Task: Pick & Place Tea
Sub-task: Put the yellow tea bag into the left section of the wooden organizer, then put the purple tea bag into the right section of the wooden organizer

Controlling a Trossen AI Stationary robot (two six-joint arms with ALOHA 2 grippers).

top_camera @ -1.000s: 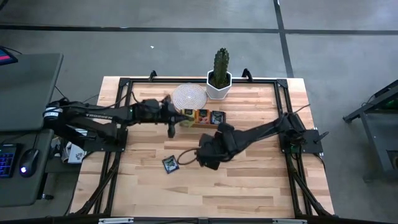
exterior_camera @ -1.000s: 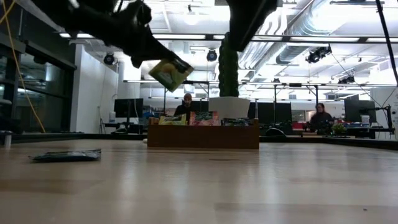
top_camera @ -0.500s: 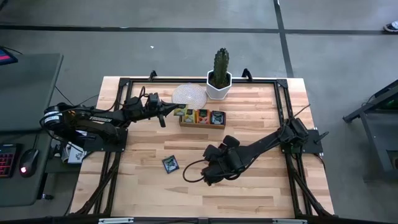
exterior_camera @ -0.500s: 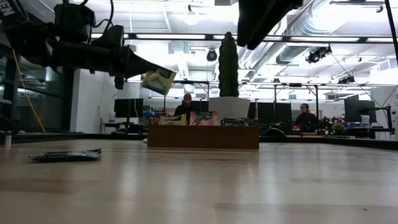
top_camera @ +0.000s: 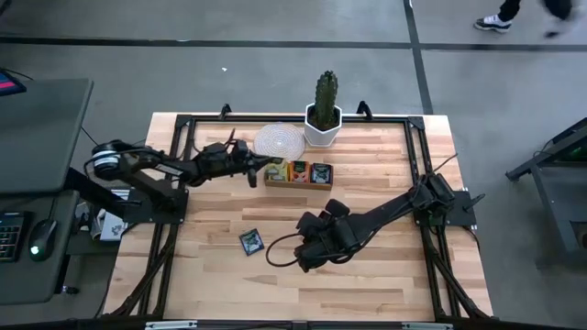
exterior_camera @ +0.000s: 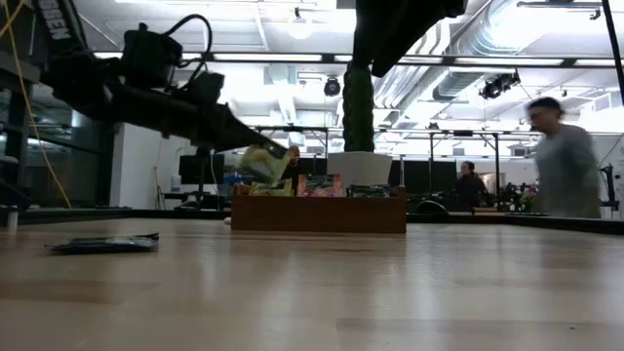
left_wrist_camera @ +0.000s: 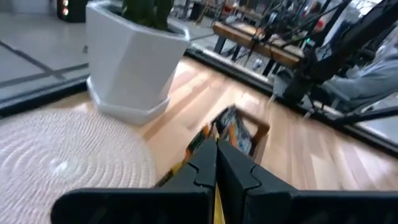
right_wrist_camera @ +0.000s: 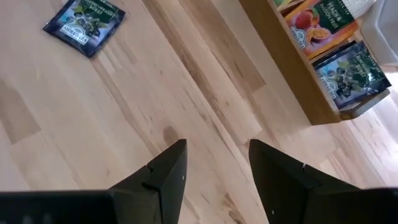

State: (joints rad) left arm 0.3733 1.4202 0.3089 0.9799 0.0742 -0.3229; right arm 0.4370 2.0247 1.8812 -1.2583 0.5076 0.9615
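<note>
My left gripper (top_camera: pixel 256 170) is shut on a yellow-green tea packet (exterior_camera: pixel 261 163), just left of the brown wooden tray (top_camera: pixel 298 182) and a little above its left compartment. The tray holds yellow, orange-red (right_wrist_camera: pixel 320 28) and dark (right_wrist_camera: pixel 351 71) packets standing on edge. One dark blue-black packet (top_camera: pixel 251 241) lies flat on the table, near the middle left. My right gripper (right_wrist_camera: pixel 214 165) is open, hovering over bare wood (top_camera: pixel 310 251) to the right of that packet and touching nothing. My left gripper pinches the yellow-green packet between its two fingers (left_wrist_camera: pixel 205 171), at one edge (left_wrist_camera: pixel 216 202), which shows only as a thin yellow line in the wrist view. The fingers slant down from the table's left. The packet (exterior_camera: pixel 261 163) is lifted clear and hangs tilted off the fingertips.
A white pot with a cactus (top_camera: pixel 324 117) and a round woven coaster (top_camera: pixel 279 141) stand just behind the tray, close to my left gripper. A black frame (top_camera: pixel 183 120) runs along the table's edges. Bare wood spreads toward the near edge. People pass in the room beyond.
My left gripper, still shut on the packet, drew back toward the table's left, then came right again toward the tray and went lower; the packet now hangs just above the tray's left end. My right gripper moved toward the near edge and stayed open.
</note>
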